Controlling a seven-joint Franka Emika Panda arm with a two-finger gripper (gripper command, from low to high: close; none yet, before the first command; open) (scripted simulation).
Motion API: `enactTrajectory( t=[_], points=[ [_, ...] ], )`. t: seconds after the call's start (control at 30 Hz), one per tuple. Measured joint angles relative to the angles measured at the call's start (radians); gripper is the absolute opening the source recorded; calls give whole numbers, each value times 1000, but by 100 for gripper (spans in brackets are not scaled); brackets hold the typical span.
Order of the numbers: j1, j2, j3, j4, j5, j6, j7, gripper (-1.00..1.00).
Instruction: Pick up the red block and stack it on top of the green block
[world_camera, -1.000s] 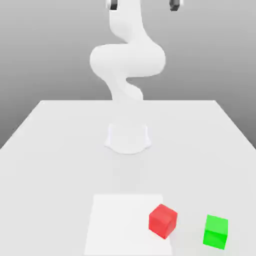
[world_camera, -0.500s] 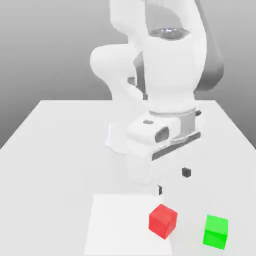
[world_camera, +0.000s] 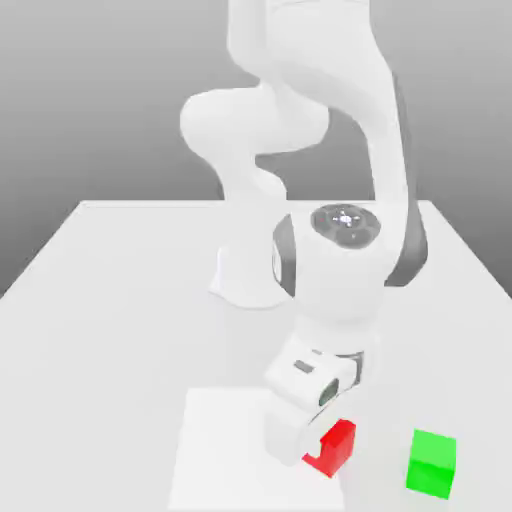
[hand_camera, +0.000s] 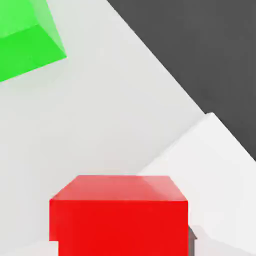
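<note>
**Pincer down at the red block, grip unconfirmed**

Pincer (world_camera: 318, 452) sits low over the table (world_camera: 120, 300), its white body covering most of the red block (world_camera: 338, 445) in the exterior view; whether it is released or clenched I cannot tell, since the tips are hidden behind the hand. Seen from the hand camera, the red block (hand_camera: 119, 215) lies close and nearly square-on, its top face level, which suggests the approach is well centred. The block rests at the edge of a paler square patch (world_camera: 230, 450) on the table, at about five o'clock from the arm's base (world_camera: 255, 275) in the exterior view. The green block (world_camera: 433, 462) stands apart from it at roughly three o'clock of the red one, with bare table between.

To do this step well, I judge the hand should settle with the block's flat sides facing the tips, then close squarely so the cube does not twist. Lifting straight up before travelling sideways would keep it clear of the green block until it is above it.
</note>
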Motion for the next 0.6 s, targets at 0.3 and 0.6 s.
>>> enactTrajectory(
  t=[0.3,0.6],
  points=[
    [81,-145,83,116,-68,-262,-122,-100],
    [115,15,113,177,-99,-164,-165,100]
  ],
)
